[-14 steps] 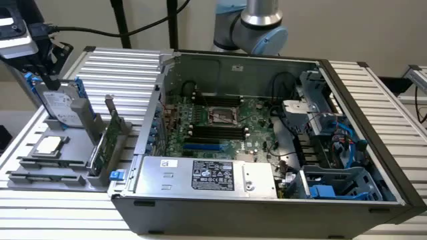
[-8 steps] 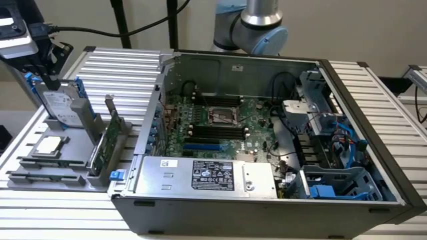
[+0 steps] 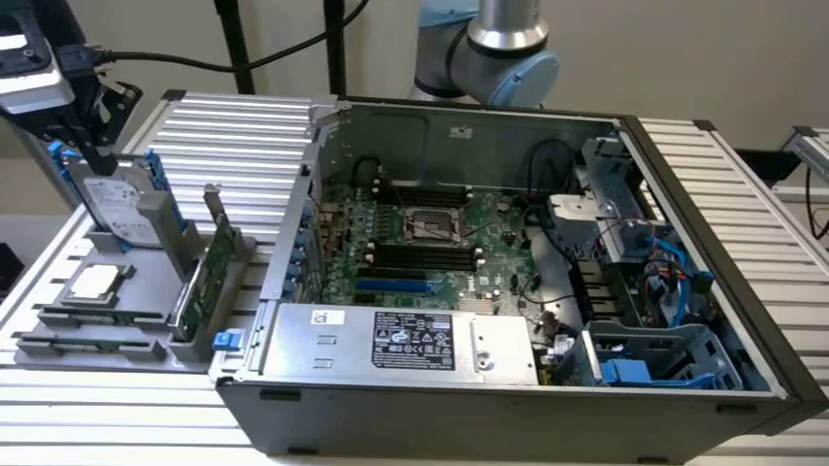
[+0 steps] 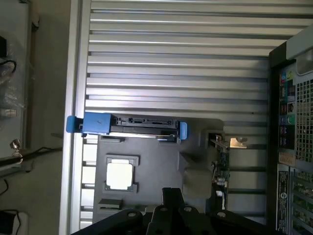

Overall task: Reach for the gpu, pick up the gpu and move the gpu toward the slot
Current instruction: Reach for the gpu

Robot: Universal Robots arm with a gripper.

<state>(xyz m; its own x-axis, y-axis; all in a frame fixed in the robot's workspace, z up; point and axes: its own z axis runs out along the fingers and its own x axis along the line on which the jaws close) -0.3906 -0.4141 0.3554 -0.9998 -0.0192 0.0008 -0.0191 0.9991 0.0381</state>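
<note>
Closest in the exterior view is a silver sheet-metal power supply [image 3: 402, 340], boxy and dull. It carries a black-and-white label whose print is too small to read. It sits at the front of an open dark grey computer case [image 3: 518, 417] lying on a tabletop [image 3: 116, 413] of ribbed aluminium slats. Beside it, toward the exterior view's right, is a grey drive cage with a blue plastic latch. On the exterior view's left, just beside the case, a matte grey moulded holder [image 3: 136, 325] carries loose parts. A square processor [image 3: 99, 282] with a pale metal lid lies flat in its recess. The gpu [image 3: 210, 267] stands on its long edge in a slot of the holder, nearest the case, and nothing is touching it. It is a thin green circuit card with its silver bracket rising at the far end. Inside the case lies a green motherboard [image 3: 434, 248] with black memory slots and a square metal socket. Farther back in the holder, a silver hard drive [image 3: 116, 199] in a blue frame stands upright, its white label unreadable. The hand [image 3: 91, 144] hangs just above that drive, well apart from the gpu, and whether it is clenched or released cannot be told. At the far side rises the grey and silver robot arm [image 3: 499, 49].
</note>
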